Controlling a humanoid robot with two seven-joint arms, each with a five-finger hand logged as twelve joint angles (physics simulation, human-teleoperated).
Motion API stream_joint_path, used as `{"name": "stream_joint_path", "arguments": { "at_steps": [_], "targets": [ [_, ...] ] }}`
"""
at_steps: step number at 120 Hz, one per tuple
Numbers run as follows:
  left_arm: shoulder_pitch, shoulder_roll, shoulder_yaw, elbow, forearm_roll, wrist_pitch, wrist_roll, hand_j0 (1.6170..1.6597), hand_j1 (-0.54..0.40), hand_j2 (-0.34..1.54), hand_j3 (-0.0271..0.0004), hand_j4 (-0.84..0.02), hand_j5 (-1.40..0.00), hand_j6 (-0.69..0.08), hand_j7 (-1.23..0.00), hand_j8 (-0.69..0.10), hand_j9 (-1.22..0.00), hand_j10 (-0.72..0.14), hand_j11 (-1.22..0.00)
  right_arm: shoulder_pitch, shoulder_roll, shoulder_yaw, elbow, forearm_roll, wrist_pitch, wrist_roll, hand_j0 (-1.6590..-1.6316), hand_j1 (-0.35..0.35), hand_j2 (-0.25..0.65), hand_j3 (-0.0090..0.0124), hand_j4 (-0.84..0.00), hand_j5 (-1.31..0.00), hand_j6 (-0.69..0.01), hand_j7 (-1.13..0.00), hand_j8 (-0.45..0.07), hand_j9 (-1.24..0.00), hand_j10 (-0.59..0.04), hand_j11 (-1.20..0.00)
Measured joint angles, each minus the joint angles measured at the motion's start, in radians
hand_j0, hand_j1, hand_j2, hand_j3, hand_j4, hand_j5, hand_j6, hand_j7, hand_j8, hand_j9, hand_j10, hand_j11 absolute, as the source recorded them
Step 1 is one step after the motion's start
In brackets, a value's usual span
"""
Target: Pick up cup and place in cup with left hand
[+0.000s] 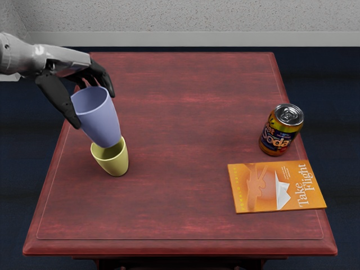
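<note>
upright soda can [280,130], orange book [273,188] nearby; red table [180,124]

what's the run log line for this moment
left robot hand: gripping blue cup | blue cup: base at mouth of yellow cup | nesting: incomplete

Grey left arm [14,55] cut off at picture's left edge. Tapered lavender cup [100,118] hides back rim of tapered yellow cup [116,163]; can't tell if its base is inside. Flat orange rectangular book [247,194]: smallest print unreadable.

Indoor room, simulated, exact kind undeterminable, speckled grey wall [197,14] across top of frame, pale baseboard [197,39] beneath, dark blue floor [332,101] at both sides, reddish wood-grained table [180,185] at centre
</note>
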State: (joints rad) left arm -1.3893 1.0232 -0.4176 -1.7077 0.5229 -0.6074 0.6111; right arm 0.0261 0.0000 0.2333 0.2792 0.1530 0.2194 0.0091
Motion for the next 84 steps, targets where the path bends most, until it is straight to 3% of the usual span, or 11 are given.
{"name": "stream_joint_path", "arguments": {
  "at_steps": [11, 45, 56, 84],
  "targets": [
    [0.007, 0.001, 0.002, 0.001, -0.003, -0.003, 0.000, 1.6557, -0.159, 0.29, 0.0000, -0.440, -0.72, -0.276, -0.71, -0.270, -0.71, -0.427, -0.70, 0.000, 0.000, 0.000, 0.000, 0.000, 0.000, 0.000, -1.6581, -0.349, 0.000, 0.0000, 0.000, 0.00, 0.001, 0.00, 0.001, 0.00, 0.000, 0.00],
    [0.018, -0.009, 0.011, 0.006, 0.001, 0.026, 0.000, 1.6555, -0.140, 0.22, 0.0000, -0.451, -0.72, -0.284, -0.72, -0.277, -0.71, -0.434, -0.71, 0.000, 0.000, 0.000, 0.000, 0.000, 0.000, 0.000, -1.6581, -0.349, 0.000, 0.0000, 0.000, 0.00, 0.001, 0.00, 0.001, 0.00, 0.000, 0.00],
    [0.047, -0.012, 0.013, 0.006, 0.003, 0.030, 0.000, 1.6559, -0.151, 0.27, 0.0000, -0.452, -0.72, -0.279, -0.72, -0.275, -0.71, -0.436, -0.71, 0.000, 0.000, 0.000, 0.000, 0.000, 0.000, 0.000, -1.6581, -0.349, 0.000, 0.0000, 0.000, 0.00, 0.001, 0.00, 0.001, 0.00, 0.000, 0.00],
    [0.053, -0.014, 0.015, 0.010, 0.008, 0.049, 0.000, 1.6561, -0.168, 0.29, 0.0000, -0.445, -0.73, -0.273, -0.72, -0.267, -0.72, -0.429, -0.71, 0.000, 0.000, 0.000, 0.000, 0.000, 0.000, 0.000, -1.6581, -0.349, 0.000, 0.0000, 0.000, 0.00, 0.001, 0.00, 0.001, 0.00, 0.000, 0.00]
  ]
}}
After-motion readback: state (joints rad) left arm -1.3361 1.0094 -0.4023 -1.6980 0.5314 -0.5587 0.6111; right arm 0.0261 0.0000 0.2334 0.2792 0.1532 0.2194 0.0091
